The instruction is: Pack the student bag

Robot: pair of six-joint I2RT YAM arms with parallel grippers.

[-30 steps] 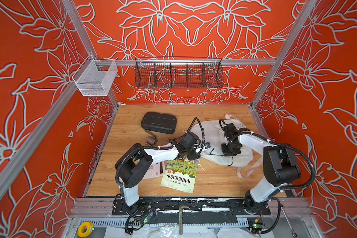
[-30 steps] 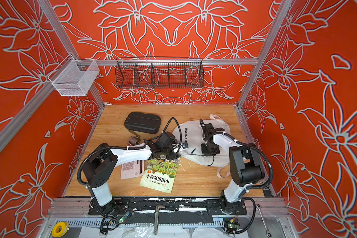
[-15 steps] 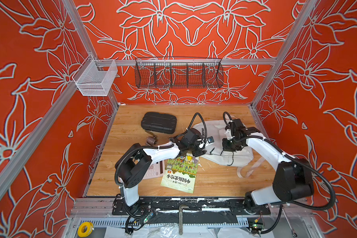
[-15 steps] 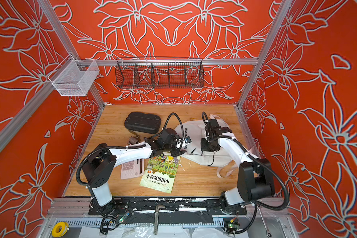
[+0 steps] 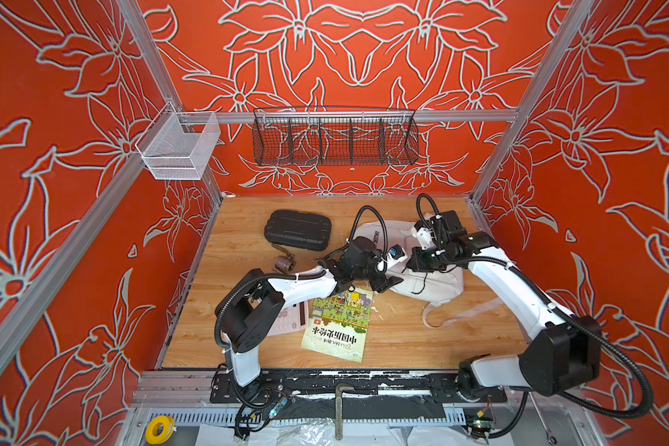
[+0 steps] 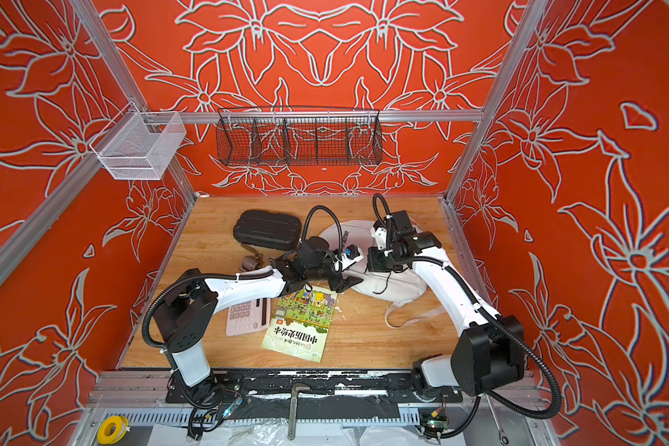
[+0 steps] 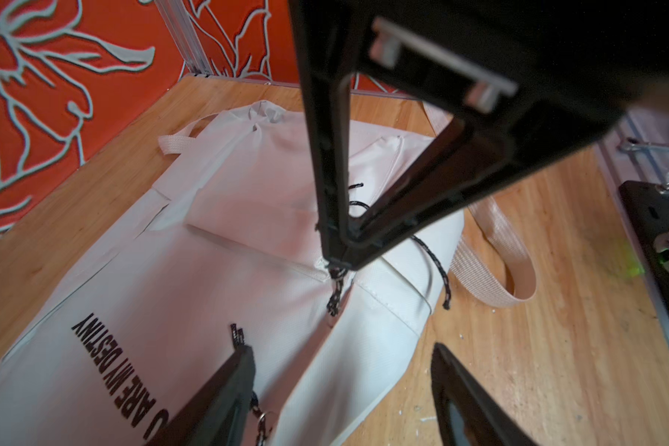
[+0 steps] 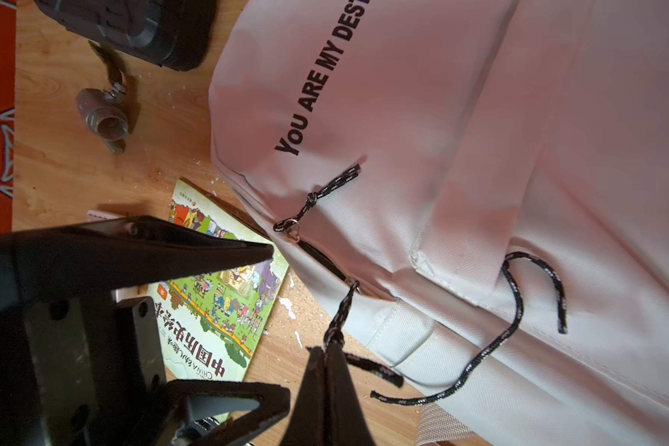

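Observation:
The student bag (image 5: 435,287) (image 6: 396,289), a white backpack with black print, lies flat on the wooden table's right half. My right gripper (image 8: 327,349) (image 5: 420,266) is shut on a black cord zipper pull (image 8: 340,312) at the near end of the bag's zipper; a short stretch of zipper gapes dark there. The left wrist view shows that gripper (image 7: 337,264) tip-down on the bag (image 7: 248,216). My left gripper (image 7: 340,347) (image 5: 387,284) is open over the bag's near left edge. One of its fingers rests beside a second cord pull (image 7: 235,336) (image 8: 317,197).
A green picture book (image 5: 338,320) and a pink calculator (image 6: 248,314) lie in front of the bag, partly under the left arm. A black hard case (image 5: 297,229) and a small metal valve (image 5: 284,264) sit at the back left. Wire baskets (image 5: 335,137) hang on the wall.
The right gripper has closed on the cord pull while its arm's elbow swung outward to the right. The left gripper opened slightly wider and shifted a little toward the bag.

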